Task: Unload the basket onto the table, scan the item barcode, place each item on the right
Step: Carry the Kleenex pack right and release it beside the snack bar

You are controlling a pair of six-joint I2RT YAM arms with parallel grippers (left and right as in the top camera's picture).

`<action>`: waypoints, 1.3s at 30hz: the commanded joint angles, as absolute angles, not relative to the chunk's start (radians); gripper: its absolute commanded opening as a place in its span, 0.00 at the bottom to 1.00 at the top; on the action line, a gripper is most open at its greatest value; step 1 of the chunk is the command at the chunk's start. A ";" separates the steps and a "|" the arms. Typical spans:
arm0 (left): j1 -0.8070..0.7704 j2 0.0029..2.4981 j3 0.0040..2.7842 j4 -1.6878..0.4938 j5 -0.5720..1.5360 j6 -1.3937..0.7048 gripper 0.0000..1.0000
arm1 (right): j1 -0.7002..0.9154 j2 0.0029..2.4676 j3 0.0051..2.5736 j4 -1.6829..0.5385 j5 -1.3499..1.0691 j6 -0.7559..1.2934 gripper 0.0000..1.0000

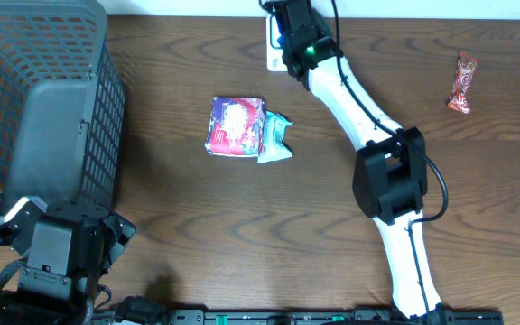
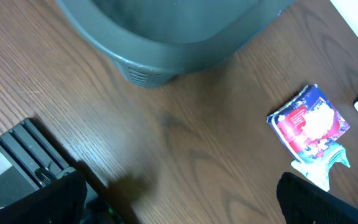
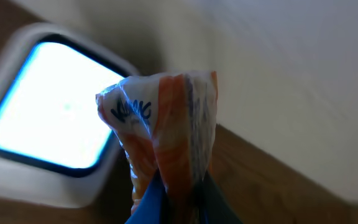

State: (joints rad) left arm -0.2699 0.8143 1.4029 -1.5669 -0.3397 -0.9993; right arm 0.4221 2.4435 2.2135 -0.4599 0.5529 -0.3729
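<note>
Orange-and-white packet, seemingly light, crinkly and slippery and best pinched at its flat sealed end, hangs clamped in the right gripper before the lit scanner at the table's far edge, while the left gripper gapes wide and empty.

text: none legible | orange packet: lettering blurred | red-blue pouch: print too small

A grey basket stands at the left of the wooden table. Near the middle, a red-blue packet touches a pale green packet. The left gripper has its fingers wide apart.
</note>
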 commanded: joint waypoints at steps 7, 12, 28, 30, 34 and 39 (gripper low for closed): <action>-0.268 0.815 1.403 -1.570 -0.353 -1.015 0.98 | 0.142 2.441 2.222 -0.719 0.780 -0.028 0.01; -0.268 0.815 1.403 -1.570 -0.353 -1.015 0.98 | 0.014 2.441 2.222 -0.836 0.702 0.006 0.01; -0.268 0.815 1.403 -1.570 -0.353 -1.015 0.98 | -0.142 2.440 2.209 -0.945 0.356 0.001 0.99; -0.268 0.815 1.403 -1.570 -0.353 -1.015 0.98 | -0.131 2.430 2.210 -0.971 0.356 0.008 0.99; -0.268 0.815 1.403 -1.570 -0.353 -1.015 0.98 | -0.107 2.367 2.210 -1.026 0.356 0.022 0.99; -0.268 0.815 1.403 -1.570 -0.353 -1.015 0.98 | -0.070 2.224 2.210 -1.110 0.347 0.144 0.99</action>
State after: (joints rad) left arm -0.2699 0.8146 1.4029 -1.5669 -0.3393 -0.9993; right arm -0.0978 2.3783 2.2047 -1.0851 0.3542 0.0448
